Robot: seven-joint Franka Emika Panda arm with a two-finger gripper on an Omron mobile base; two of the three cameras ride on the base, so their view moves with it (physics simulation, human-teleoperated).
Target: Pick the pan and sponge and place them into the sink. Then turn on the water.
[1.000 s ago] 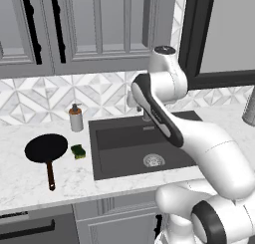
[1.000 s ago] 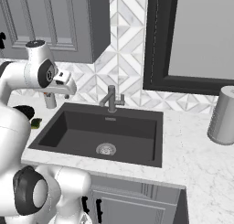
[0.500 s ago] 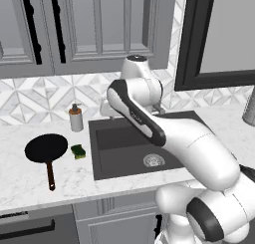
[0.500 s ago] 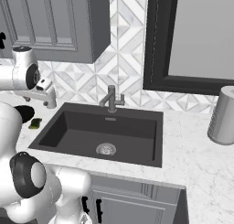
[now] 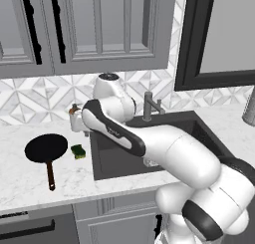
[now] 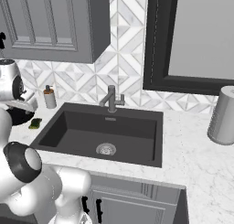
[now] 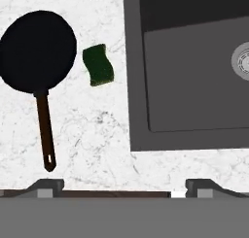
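The black pan (image 7: 38, 50) lies on the marble counter left of the sink, its brown handle (image 7: 44, 130) towards the counter's front edge. The green sponge (image 7: 98, 65) lies between the pan and the dark sink (image 7: 189, 72). My gripper (image 7: 124, 189) hangs high above this stretch of counter, open, holding nothing. From the base, the pan (image 5: 46, 148), sponge (image 5: 78, 151) and gripper (image 5: 79, 128) are at the left, by the sink (image 5: 114, 163). In the right base view the sponge (image 6: 34, 123) and sink (image 6: 82, 131) show. No water falls from the faucet (image 6: 112, 98).
A grey soap dispenser (image 6: 49, 97) stands at the backsplash, left of the sink. A silver drain strainer (image 6: 106, 149) sits in the sink floor. A metal canister (image 6: 224, 115) stands on the counter far right. Wall cabinets hang overhead.
The arm has swung left, from above the sink to over the counter beside the pan and sponge. Pan and sponge have stayed put.
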